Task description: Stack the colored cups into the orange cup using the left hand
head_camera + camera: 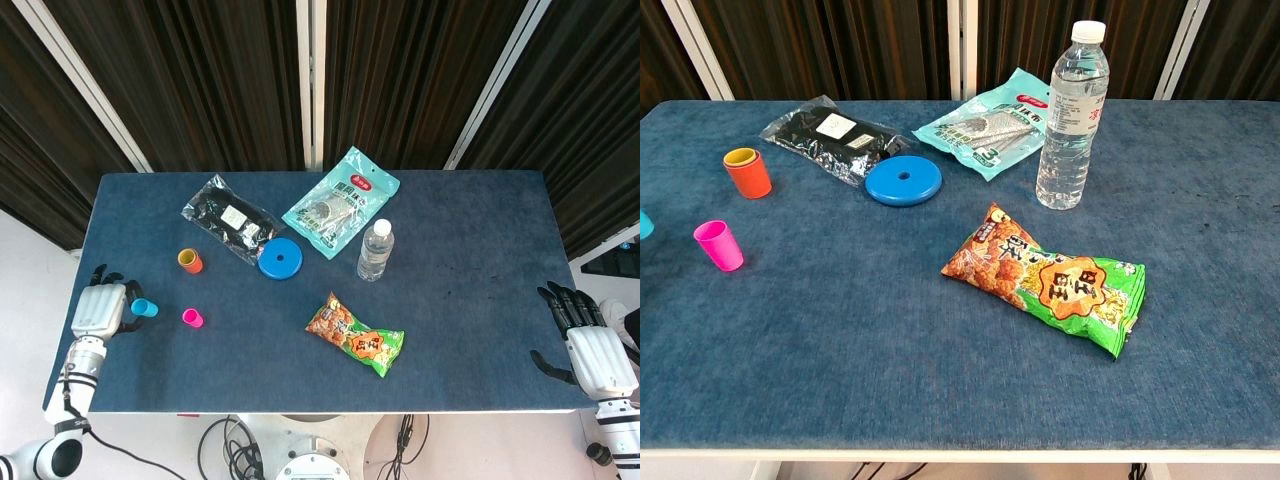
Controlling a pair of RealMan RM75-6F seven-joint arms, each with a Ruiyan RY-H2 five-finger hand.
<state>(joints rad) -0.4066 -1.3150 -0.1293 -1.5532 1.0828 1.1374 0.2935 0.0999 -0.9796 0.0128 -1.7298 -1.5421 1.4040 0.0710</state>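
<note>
Orange cup (190,261) upright on the left part of the blue table (460,330), yellow inside showing in the chest view. Pink cup (193,318) upright nearer the front edge, apart from it. Blue cup (144,307) further left, gripped in the fingers of the left hand (100,308) near the table's left edge. Seen whole from the head view only; in the chest view just a sliver of cyan at the left border (644,224), the hand itself out of frame there.

Right hand (588,346) off the table's right front corner, fingers spread, holding nothing; missing from the chest view as well.

Beyond the cups: black packet (229,217) toward the back, blue disc (280,259) just beside its near end, teal pouch (340,201) behind the water bottle (375,250), snack bag (355,335) lying flat near mid-table. Label print and the disc's centre hole plain in the chest view, small from the head view.

Bare cloth between the blue cup, pink cup and orange cup. Wide bare stretch across the right half of the table, and along the front edge.
</note>
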